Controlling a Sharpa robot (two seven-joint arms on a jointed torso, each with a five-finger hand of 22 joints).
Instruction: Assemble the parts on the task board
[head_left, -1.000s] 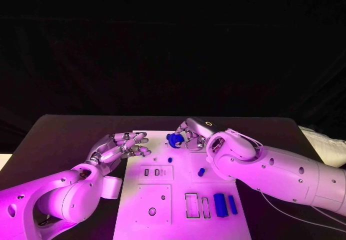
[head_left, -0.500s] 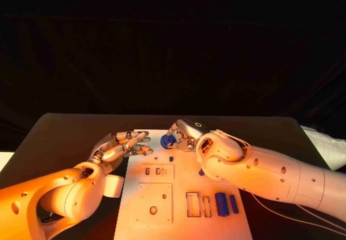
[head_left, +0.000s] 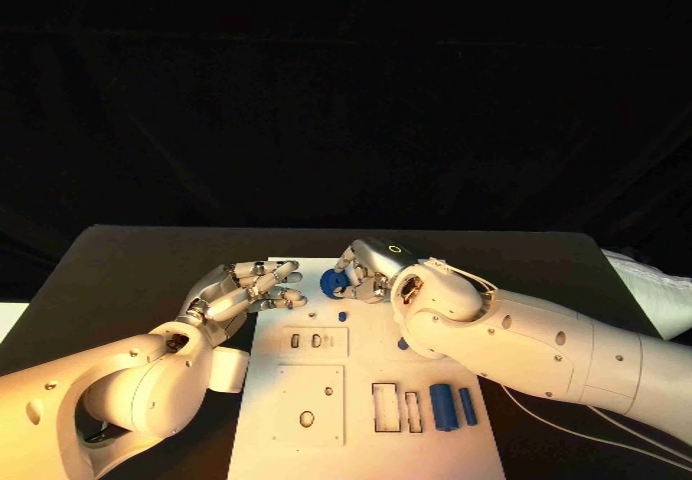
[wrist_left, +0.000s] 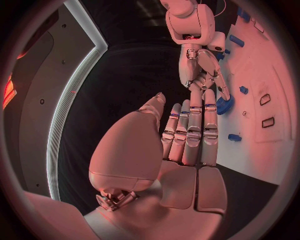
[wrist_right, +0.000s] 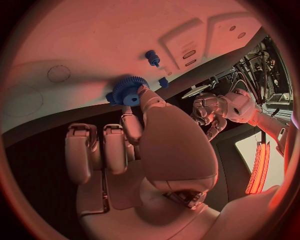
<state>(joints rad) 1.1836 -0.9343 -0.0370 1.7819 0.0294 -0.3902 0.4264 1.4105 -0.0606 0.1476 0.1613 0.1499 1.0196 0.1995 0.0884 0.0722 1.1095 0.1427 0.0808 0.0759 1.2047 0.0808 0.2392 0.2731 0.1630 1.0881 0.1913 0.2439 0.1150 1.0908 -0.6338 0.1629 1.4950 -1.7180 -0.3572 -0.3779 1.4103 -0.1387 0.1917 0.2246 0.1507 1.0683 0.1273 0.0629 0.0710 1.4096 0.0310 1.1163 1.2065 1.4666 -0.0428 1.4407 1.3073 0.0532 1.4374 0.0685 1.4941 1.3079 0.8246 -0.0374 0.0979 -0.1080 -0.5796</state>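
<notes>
Head view: right hand (head_left: 369, 270) pinches blue gear (head_left: 332, 286) at far end of task board (head_left: 361, 400). Gear likely light, rigid plastic (toothed rim gives purchase). Left hand (head_left: 248, 287) alongside, fingers (head_left: 283, 283) spread, holding nothing.

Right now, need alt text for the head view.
The right hand holds a small blue toothed gear over the far end of the white task board. The left hand hovers beside it, fingers apart, holding nothing. Two blue bars lie nearer the robot.
</notes>
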